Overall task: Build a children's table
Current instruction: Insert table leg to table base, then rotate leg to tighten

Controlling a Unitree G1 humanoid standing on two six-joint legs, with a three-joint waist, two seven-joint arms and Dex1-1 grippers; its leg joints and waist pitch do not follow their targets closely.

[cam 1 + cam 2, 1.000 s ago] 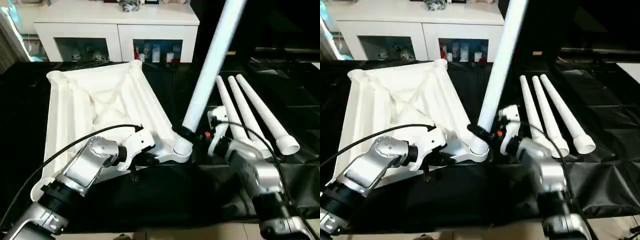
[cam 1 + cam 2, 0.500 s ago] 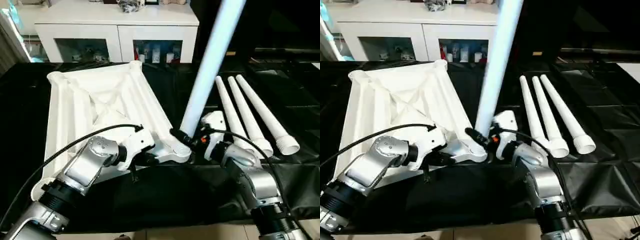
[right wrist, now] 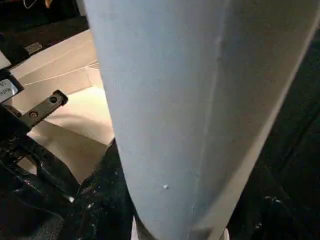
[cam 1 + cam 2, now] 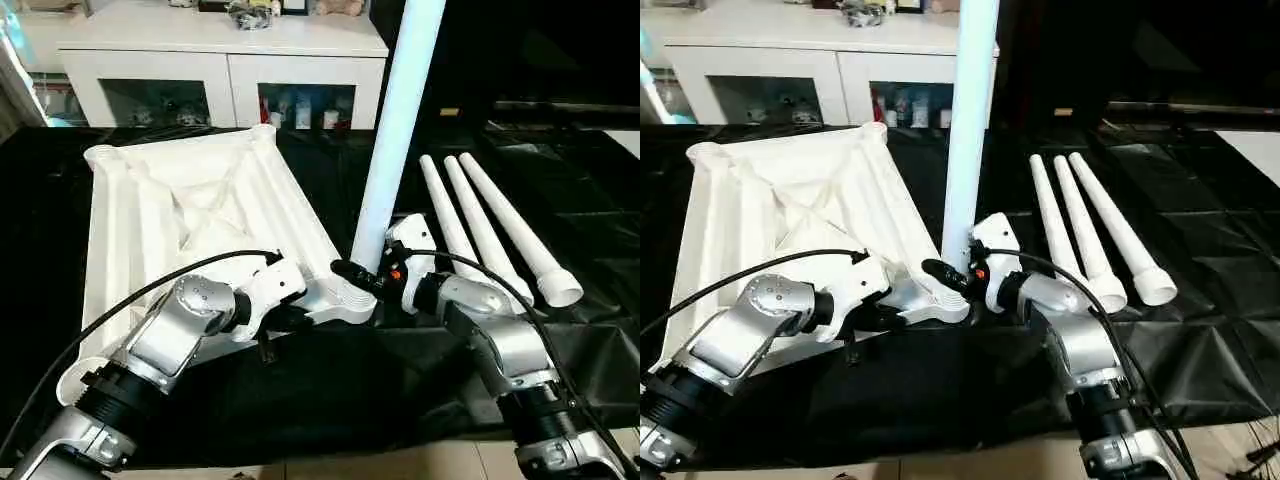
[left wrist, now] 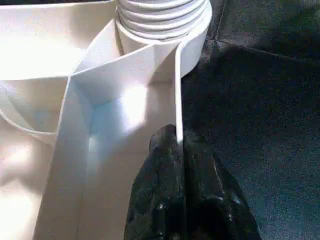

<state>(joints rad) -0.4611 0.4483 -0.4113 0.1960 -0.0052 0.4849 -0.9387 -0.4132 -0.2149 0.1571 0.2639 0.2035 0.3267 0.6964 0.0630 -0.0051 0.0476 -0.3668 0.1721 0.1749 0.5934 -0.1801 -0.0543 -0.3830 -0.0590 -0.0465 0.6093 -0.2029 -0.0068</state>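
My left pincer [image 5: 177, 150] is clamped tight on the thin rim of the upturned table top [image 4: 190, 220], right by the near corner socket [image 4: 352, 298] at the middle of the frame, and that grip is there to pin the top down so it can't slide across the black worktop [image 4: 320, 390]. The ribbed underside faces up, so the sockets are open to me. My right pincer [image 4: 368, 275] is closed around the base of one leg [image 4: 400, 120], just above that same socket, holding it nearly upright with its top running off the upper edge of the frame. The threaded end looks seated in the socket, so I judge I'm fitting or twisting this leg home. Low on the tube is the place to hold it: that steadies the joint. Three more legs [image 4: 485, 225] lie side by side at the right, waiting. Behind, at the top, stands a white cabinet [image 4: 225, 60].
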